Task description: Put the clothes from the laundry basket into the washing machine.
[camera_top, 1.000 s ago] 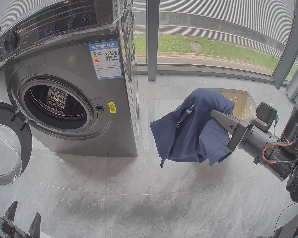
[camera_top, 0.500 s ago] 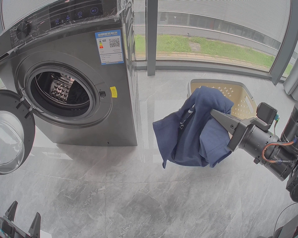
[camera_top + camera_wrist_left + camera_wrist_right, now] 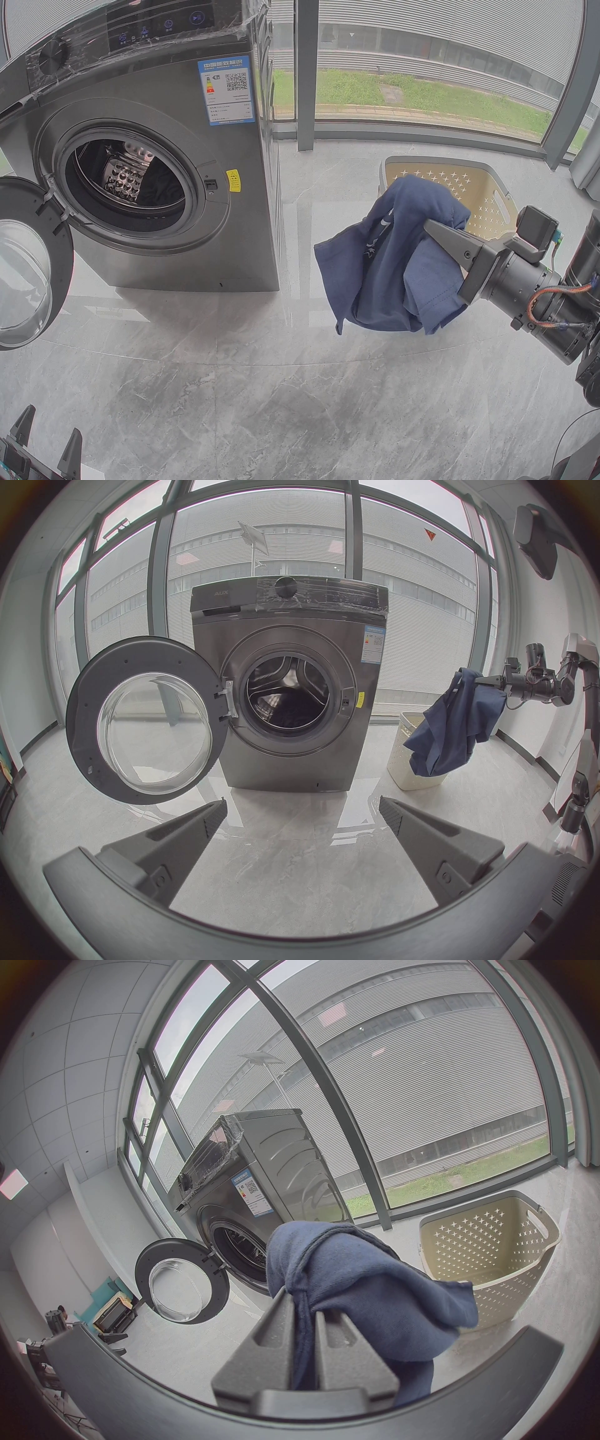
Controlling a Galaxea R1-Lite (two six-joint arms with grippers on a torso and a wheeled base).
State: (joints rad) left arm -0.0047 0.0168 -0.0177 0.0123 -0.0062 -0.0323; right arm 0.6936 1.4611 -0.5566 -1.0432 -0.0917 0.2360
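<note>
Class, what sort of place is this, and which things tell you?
Likely a laundry area in a glass-walled room: a front-loading washing machine, a laundry basket beside it, and a blue garment held in the right gripper.

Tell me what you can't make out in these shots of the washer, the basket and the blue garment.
Floor of the laundry basket: head view, the blue garment hangs in front; cannot tell whether clothes remain.
Inside of the washing machine drum: head view, too dark to tell its contents.
One fingertip of the right pincer: head view, buried in the garment's folds.
Body of the left pincer: head view, cut off by the bottom edge.
</note>
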